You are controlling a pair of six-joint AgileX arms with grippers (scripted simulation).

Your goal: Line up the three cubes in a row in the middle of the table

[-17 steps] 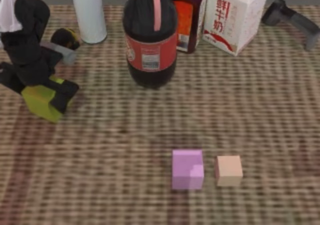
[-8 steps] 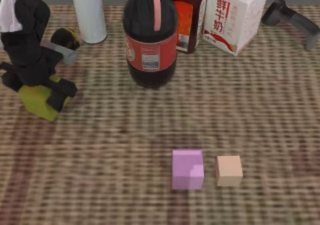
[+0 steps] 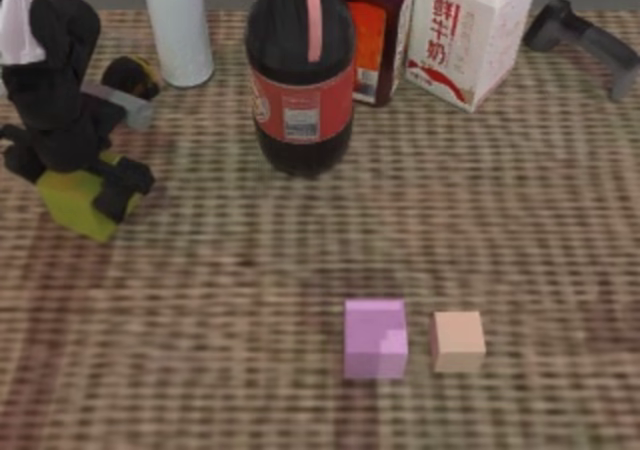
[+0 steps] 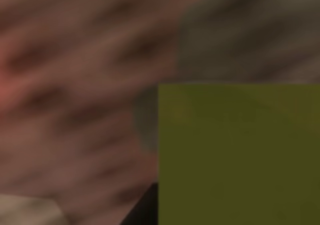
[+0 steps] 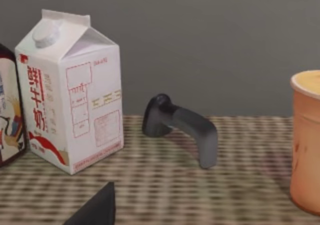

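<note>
Seen from above: left gripper (image 3: 78, 178) near the left edge of the table (image 3: 300, 250), toward the far-left corner, clamped on the yellow-green cube (image 3: 72, 202), one dark finger (image 3: 125, 178) against the cube's right face and the other at its left. Just behind the arm, a black-and-yellow tape measure (image 3: 133, 77). Along the far edge, a white cylinder (image 3: 177, 25), a dark cola bottle (image 3: 301, 75) with a red label standing a little further in, an orange-labelled bottle (image 3: 375, 35) behind it, and a white milk carton (image 3: 468, 32) with red print. At the far-right corner, a dark grey handheld scanner (image 3: 585, 38). Toward the near edge, slightly right of the table's middle, the pink cube (image 3: 375, 339) and the peach cube (image 3: 458, 341) side by side, close but apart, peach on the right. Right gripper out of sight here. From the left wrist: yellow-green cube (image 4: 239, 154) filling much of the picture, blurred woven table (image 4: 75, 110) behind, a dark sliver of finger at the cube's lower edge. From the right wrist: milk carton (image 5: 70, 90) upright on the table (image 5: 165, 185), scanner (image 5: 182, 127) lying beside it, an orange cup (image 5: 306, 140) at one side, part of a labelled bottle (image 5: 10, 110) at the other, and a dark corner of a gripper part (image 5: 95, 210) at the bottom; grasp state of the right gripper impossible to tell.
</note>
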